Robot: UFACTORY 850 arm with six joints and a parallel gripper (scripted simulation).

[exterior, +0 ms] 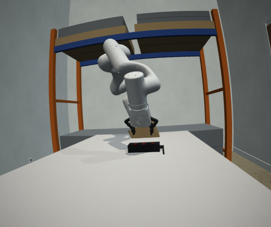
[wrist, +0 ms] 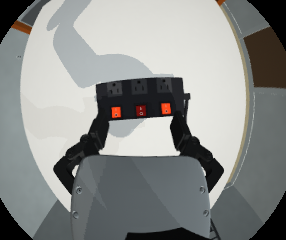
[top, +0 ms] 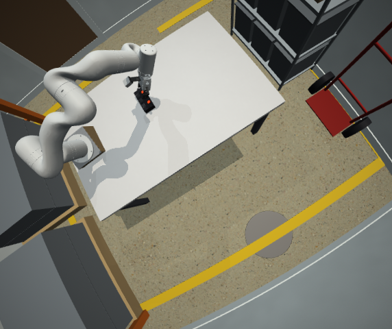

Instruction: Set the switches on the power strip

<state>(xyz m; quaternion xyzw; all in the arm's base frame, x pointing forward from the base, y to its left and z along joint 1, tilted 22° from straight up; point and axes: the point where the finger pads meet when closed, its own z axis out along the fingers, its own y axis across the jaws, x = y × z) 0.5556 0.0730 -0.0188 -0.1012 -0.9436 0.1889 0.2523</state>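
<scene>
Near half of the white table (exterior: 106, 195) was bare – plenty of room toward the near edge and both side edges. Power strip (exterior: 143, 147) lay flat, right way up, toward the far end by the arm's base, cable stub (exterior: 162, 149) at its right end in the exterior view. Behind the far edge – orange shelf rack (exterior: 53, 97) with boxes. Gripper (exterior: 141, 132) hung just above and behind the strip, jaws fully spread, holding nothing, touching nothing.

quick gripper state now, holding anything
Gripper: open wide, holding nothing; its black fingers hang apart just above the black three-switch power strip.
</scene>
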